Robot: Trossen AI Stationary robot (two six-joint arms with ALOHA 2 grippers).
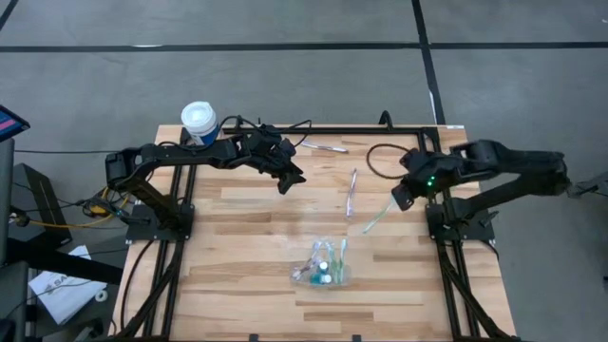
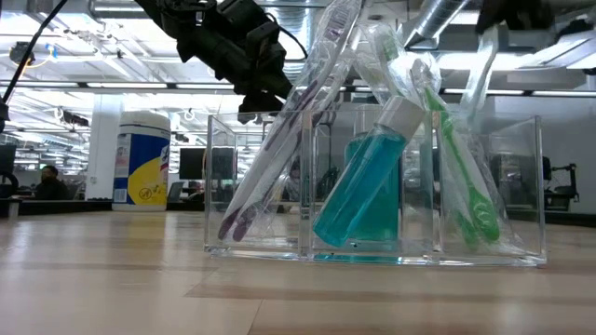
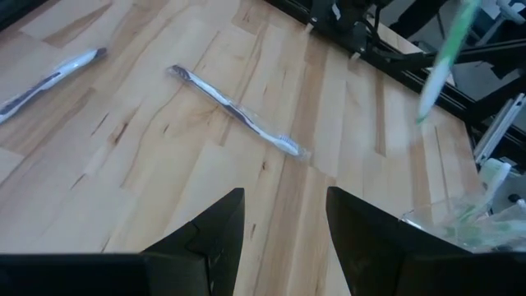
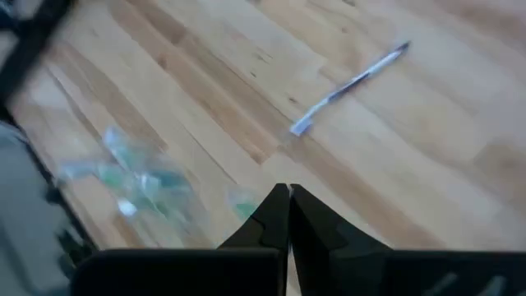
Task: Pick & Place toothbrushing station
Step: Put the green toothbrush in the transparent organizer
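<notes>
Jaws of the right gripper are pinched shut on a green toothbrush, held above the counter. Left gripper hangs open, holding nothing. I judge a carry is under way: next, swing the brush over the clear cup and drop it in.

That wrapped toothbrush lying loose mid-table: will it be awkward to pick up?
Probably. The wrapped toothbrush lies flat on the wood, leaving little to grip. Its clear wrapper looks slick, so it may slide. It looks thin and light, likely skidding if nudged.
</notes>
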